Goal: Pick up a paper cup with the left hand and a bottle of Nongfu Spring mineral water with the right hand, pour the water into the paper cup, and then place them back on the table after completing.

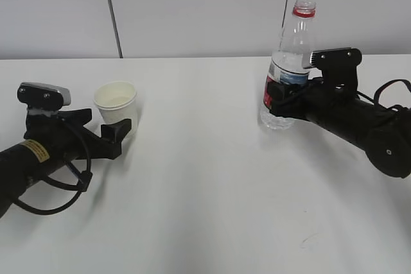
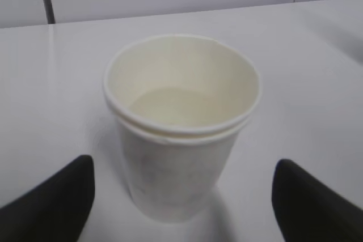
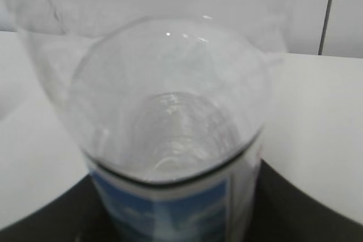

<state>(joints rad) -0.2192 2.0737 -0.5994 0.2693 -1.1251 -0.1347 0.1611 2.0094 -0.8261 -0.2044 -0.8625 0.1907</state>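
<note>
**Cup and bottle stood ready on the desk**

I saw my left hand [image 1: 119, 134] with jaws wide open just short of the light, easily crushed paper cup [image 1: 116, 106]. My right hand [image 1: 277, 101] had its jaws around the label of the slippery Nongfu Spring bottle [image 1: 289, 68], and they gripped it.

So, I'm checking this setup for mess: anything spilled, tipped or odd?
No spill shows on the table. The bottle stands upright, uncapped. One oddity: the paper cup shows a doubled rim, as if two cups are nested. It sits upright just ahead of the left hand's spread fingers.
</note>
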